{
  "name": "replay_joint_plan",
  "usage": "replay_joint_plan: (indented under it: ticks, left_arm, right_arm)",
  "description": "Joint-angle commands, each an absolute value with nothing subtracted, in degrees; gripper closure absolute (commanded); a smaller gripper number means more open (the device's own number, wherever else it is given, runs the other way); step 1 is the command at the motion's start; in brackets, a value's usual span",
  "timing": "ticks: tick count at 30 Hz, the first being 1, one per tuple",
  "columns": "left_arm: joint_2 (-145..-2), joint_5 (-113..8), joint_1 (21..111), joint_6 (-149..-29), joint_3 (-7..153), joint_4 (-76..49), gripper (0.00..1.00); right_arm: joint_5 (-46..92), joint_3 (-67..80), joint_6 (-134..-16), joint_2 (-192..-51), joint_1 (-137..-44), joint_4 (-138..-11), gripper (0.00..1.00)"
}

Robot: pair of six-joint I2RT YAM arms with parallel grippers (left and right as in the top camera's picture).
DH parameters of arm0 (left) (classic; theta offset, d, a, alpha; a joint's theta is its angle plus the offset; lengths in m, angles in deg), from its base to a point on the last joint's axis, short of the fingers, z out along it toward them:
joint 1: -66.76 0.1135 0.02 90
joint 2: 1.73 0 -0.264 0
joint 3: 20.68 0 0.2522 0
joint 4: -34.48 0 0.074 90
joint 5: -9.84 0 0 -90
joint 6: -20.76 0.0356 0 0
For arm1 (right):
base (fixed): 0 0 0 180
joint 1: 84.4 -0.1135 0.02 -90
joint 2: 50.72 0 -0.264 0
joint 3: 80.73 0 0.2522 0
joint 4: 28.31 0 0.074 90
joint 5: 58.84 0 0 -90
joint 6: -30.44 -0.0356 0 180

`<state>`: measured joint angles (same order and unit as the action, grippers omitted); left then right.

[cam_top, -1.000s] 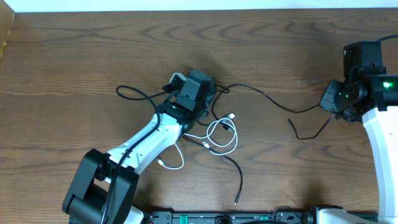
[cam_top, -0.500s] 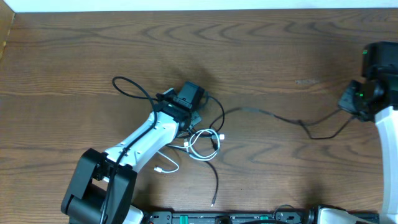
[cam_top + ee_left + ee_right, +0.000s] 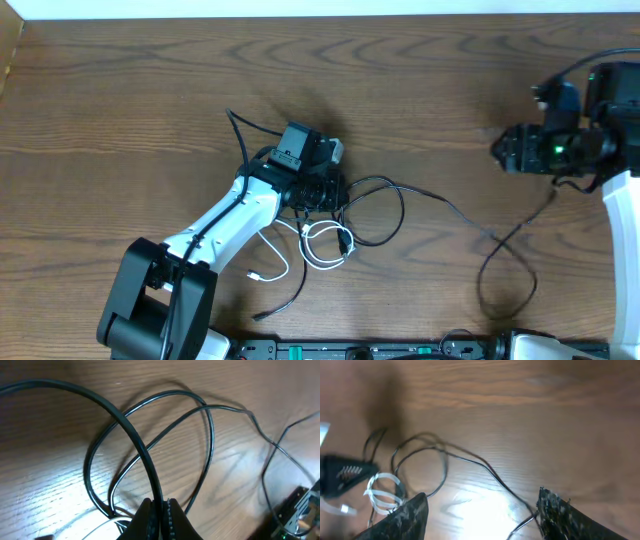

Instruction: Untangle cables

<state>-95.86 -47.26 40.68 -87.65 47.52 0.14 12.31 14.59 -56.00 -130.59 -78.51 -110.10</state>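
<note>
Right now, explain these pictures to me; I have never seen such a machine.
This is a robot with a left arm and a right arm at a wooden table. One picture looks down from above. The other two come from a camera on each wrist, looking past its own fingers. Tangled cords lie on the table: a short white cable, coiled, and thin black ones looping around it. The left fingers are shut on a black cable. The right fingers stand open and hold nothing.
</note>
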Motion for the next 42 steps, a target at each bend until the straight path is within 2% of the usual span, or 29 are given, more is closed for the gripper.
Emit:
replay_joint_plan:
  ticks: [1,5,12,17,19,23,28,33,37,42]
  left_arm:
    - [-95.93,-48.35,40.72,-84.31,47.3,0.03,0.93]
    - [-95.93,-49.83,40.72,-84.33,47.3,-0.12,0.93]
    - [-95.93,-51.21,40.7,-84.96,47.3,-1.37,0.92]
    - [-95.93,-55.85,40.7,-84.98,47.3,-3.97,0.93]
    - [-95.93,-55.87,40.7,-85.6,47.3,-3.97,0.93]
    - [-95.93,-55.85,40.7,-87.32,47.3,-3.79,0.93]
    - [-95.93,-55.85,40.7,-87.32,47.3,-3.77,0.93]
    - [-95.93,-55.85,40.7,-87.32,47.3,-3.33,0.93]
    - [-95.93,-55.85,40.65,-87.32,47.3,-3.27,0.92]
    - [-95.93,-55.85,40.65,-87.32,47.3,-3.18,0.92]
  right_arm:
    - [8.51,13.76,-46.82,-130.55,-82.75,-110.19,0.29]
    - [8.55,11.07,-42.96,-130.57,-86.86,-109.16,0.25]
    - [8.53,-2.09,-40.14,-130.59,-91.91,-97.73,0.21]
    - [8.53,-10.48,-35.85,-130.59,-93.48,-89.58,0.24]
    - [8.53,-14.55,-31.74,-130.62,-93.9,-84.48,0.28]
    - [8.48,-20.63,-31.39,-130.62,-93.94,-74.63,0.27]
    - [8.66,-26.44,-31.39,-130.75,-94.2,-66.01,0.32]
    - [10.6,-28.41,-31.44,-133.24,-94.25,-62.5,0.35]
    - [11.52,-28.39,-32.49,-137.0,-94.27,-62.41,0.32]
    - [11.57,-28.34,-33.36,-139.56,-94.25,-62.41,0.34]
